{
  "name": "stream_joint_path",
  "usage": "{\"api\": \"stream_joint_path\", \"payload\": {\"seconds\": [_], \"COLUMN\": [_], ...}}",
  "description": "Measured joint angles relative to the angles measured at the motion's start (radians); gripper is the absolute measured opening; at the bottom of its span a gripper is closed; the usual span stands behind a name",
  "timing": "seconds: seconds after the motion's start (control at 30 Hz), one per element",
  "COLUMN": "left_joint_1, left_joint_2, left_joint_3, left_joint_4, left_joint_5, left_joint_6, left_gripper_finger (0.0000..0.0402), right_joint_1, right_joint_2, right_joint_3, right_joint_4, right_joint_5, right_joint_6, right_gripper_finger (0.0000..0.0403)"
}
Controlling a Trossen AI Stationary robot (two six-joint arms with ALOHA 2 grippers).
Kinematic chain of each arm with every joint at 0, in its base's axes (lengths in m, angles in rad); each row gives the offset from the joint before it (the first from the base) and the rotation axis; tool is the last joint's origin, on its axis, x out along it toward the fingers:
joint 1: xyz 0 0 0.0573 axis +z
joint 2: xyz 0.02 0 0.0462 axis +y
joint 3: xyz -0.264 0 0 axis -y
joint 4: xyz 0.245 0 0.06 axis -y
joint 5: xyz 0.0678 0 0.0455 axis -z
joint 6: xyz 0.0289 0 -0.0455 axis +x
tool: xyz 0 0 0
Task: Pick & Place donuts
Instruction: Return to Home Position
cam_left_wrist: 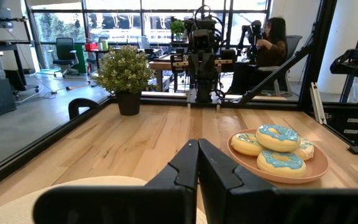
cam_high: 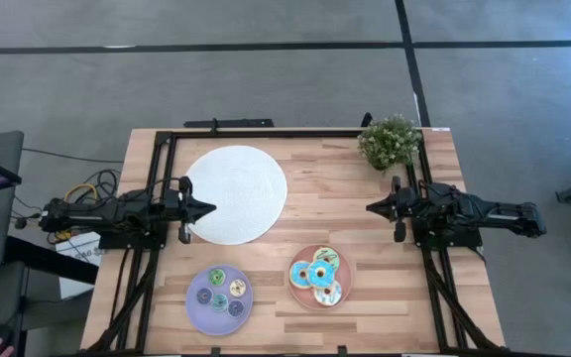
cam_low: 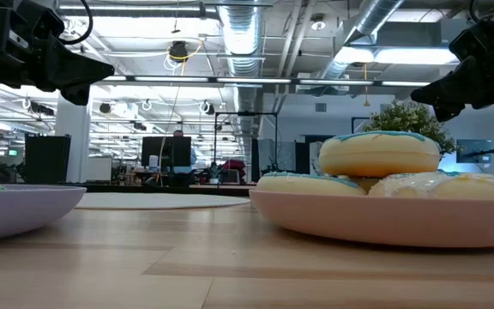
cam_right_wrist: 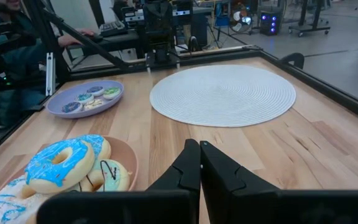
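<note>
Four larger donuts (cam_high: 317,276), iced blue and cream, lie piled on a pink plate (cam_high: 298,293) near the table's front, right of the middle. Several small donuts (cam_high: 220,291) in green, purple and blue lie on a lilac plate (cam_high: 194,307) to its left. My left gripper (cam_high: 209,209) is shut, held level above the left rim of the large white disc (cam_high: 236,193). My right gripper (cam_high: 373,208) is shut too, level over bare wood at the right. Both are well above the table and away from the plates.
A small potted plant (cam_high: 390,142) stands at the far right corner. A black frame (cam_high: 266,133) runs along the table's far and side edges. Bare wood lies between the white disc and my right gripper. People sit beyond the table's left and right ends.
</note>
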Motion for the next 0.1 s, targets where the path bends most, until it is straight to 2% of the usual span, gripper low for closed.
{"api": "stream_joint_path", "payload": {"seconds": [0.1], "left_joint_1": [0.0], "left_joint_2": [0.0], "left_joint_3": [0.0], "left_joint_4": [0.0], "left_joint_5": [0.0], "left_joint_6": [0.0], "left_gripper_finger": [0.0], "right_joint_1": [0.0], "right_joint_2": [0.0], "right_joint_3": [0.0], "right_joint_4": [0.0], "right_joint_5": [0.0], "right_joint_6": [0.0], "right_gripper_finger": [0.0]}}
